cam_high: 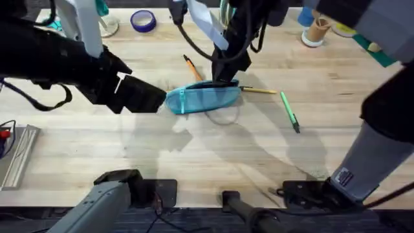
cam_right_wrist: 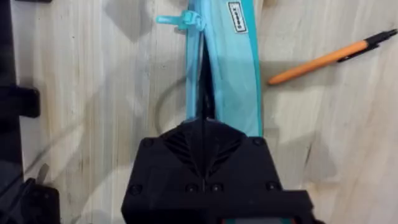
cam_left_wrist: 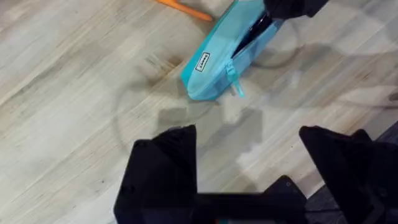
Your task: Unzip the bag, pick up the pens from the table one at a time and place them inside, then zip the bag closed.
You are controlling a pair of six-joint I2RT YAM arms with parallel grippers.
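The bag (cam_high: 204, 98) lies mid-table (cam_high: 194, 162), partly unzipped. The right gripper (cam_right_wrist: 203, 121) is over its opening with closed jaws, while the left gripper (cam_left_wrist: 249, 149) hovers open just beside the pull end. The orange pen (cam_high: 192, 67), yellow pen (cam_high: 259, 90) and green pen (cam_high: 290, 112) lie near the bag

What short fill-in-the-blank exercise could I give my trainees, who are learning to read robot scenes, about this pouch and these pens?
1. The right end effector is closed above the opening of the ____ pencil pouch.
2. The left end effector is ____, holding nothing.
3. The pen lying by itself to the right of the pouch is ____.
4. The orange pen lies on the ____, outside the pouch.

Missing words: teal; open; green; table
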